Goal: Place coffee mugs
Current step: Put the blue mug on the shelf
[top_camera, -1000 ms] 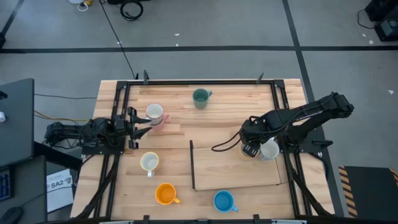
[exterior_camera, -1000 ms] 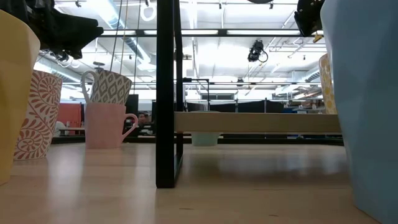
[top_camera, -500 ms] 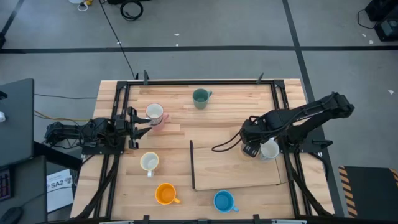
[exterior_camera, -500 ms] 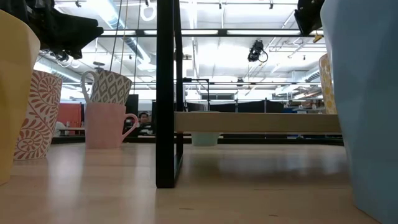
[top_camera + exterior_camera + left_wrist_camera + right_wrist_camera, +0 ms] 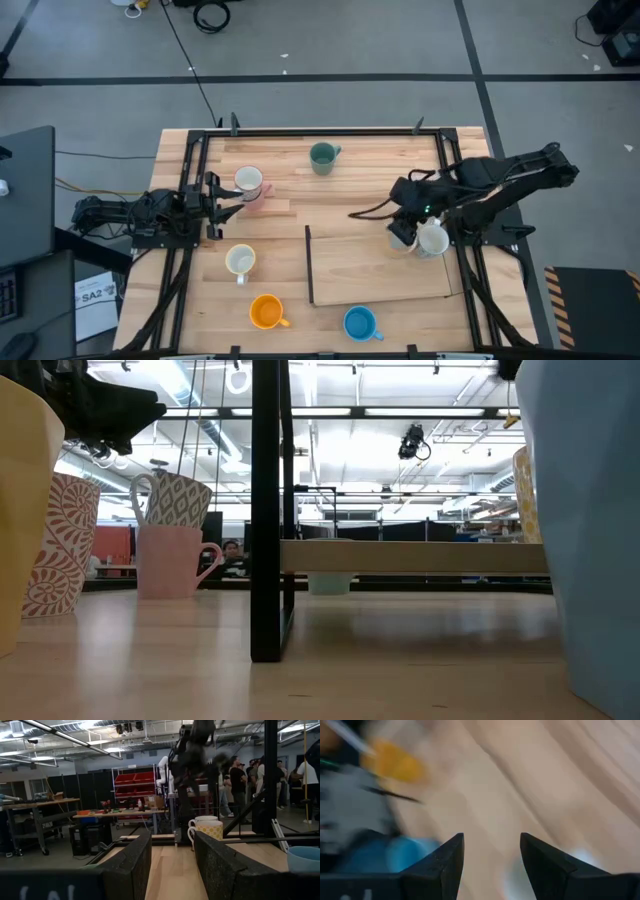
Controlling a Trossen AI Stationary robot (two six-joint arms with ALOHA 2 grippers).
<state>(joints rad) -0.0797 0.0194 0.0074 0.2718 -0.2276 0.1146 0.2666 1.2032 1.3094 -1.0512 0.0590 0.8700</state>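
Several coffee mugs stand on their bases on the wooden table: a dark green one [image 5: 322,157], a patterned one on a pink one [image 5: 248,183], a white one [image 5: 240,261], an orange one [image 5: 266,312] and a blue one [image 5: 359,323]. A white mug [image 5: 433,240] and a yellow-patterned mug [image 5: 210,829] stand on a raised wooden board [image 5: 370,270]. My right gripper [image 5: 402,237] hangs open above the board beside the white mug, with nothing between its fingers [image 5: 491,840]. My left gripper [image 5: 230,203] rests open at the table's left edge, near the pink mug.
The board has a black upright frame [image 5: 308,265] along its left side, which shows as a black post [image 5: 265,510] in the low view. Black rails [image 5: 330,130] run along the table's edges. People stand in the room beyond the table.
My right gripper has risen from beside the white mug on the board and tipped toward level. The mugs have stayed where they were.
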